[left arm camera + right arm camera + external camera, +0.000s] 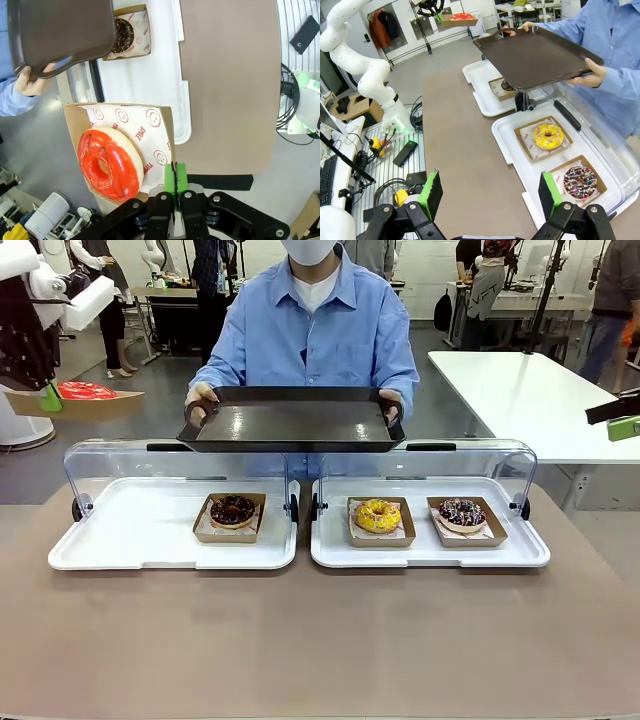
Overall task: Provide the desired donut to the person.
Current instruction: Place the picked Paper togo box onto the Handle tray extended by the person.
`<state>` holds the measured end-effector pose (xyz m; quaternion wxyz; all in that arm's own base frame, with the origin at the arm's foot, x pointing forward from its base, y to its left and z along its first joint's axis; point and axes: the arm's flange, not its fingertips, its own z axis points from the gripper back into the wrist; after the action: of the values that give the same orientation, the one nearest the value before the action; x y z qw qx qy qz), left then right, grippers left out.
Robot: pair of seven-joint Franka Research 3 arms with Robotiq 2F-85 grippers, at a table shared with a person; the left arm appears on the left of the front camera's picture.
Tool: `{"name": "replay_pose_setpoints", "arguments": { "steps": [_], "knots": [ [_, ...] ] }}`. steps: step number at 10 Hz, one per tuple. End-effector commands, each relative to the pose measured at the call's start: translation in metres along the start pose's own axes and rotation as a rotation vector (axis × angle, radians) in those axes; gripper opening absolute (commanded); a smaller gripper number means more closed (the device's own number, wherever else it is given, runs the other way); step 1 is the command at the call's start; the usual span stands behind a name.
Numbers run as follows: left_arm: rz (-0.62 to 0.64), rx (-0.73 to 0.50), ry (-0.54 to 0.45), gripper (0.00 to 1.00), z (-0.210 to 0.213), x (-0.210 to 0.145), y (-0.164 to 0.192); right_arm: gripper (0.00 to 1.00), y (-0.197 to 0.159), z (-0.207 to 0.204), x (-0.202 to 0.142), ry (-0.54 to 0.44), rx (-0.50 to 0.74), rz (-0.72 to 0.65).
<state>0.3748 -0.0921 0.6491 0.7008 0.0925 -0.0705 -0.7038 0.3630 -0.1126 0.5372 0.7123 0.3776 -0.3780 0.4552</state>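
Your left gripper (175, 172) is clamped shut on the rim of a cardboard tray (74, 135) carrying the red-glazed donut (110, 164) (green pads pinch card and paper liner together). In the front view that tray hangs in the air at far left, well apart from the person (310, 335). The person stands at the far side, both hands holding a dark serving tray (292, 425) level above the table. Below it sit two white display trays, clear lids up. The left white tray (120, 540) has a chocolate donut (233, 510). The right white tray (520, 552) has a yellow donut (378, 515) beside a sprinkled donut (462, 512). Your right gripper (490, 190) has its jaws wide apart, nothing between them, up over the table near the right white tray.
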Motion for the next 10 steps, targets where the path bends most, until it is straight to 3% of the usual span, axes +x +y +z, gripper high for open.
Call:
{"name": "replay_pose_setpoints", "arguments": {
  "steps": [1, 7, 10],
  "knots": [
    [-0.003, 0.003, 0.006, 0.0, 0.001, 0.001, -0.001, 1.0, 0.0, 0.001, 0.001, -0.015, 0.002, 0.009],
    [0.0, 0.0, 0.0, 0.01, 0.0, 0.0, 0.0, 1.0, 0.0, 0.001, 0.001, -0.015, 0.002, 0.009],
    [-0.049, 0.028, -0.038, 0.01, 0.063, 0.045, -0.004, 1.0, 0.0, 0.001, 0.001, -0.015, 0.002, 0.009]
  ]
}}
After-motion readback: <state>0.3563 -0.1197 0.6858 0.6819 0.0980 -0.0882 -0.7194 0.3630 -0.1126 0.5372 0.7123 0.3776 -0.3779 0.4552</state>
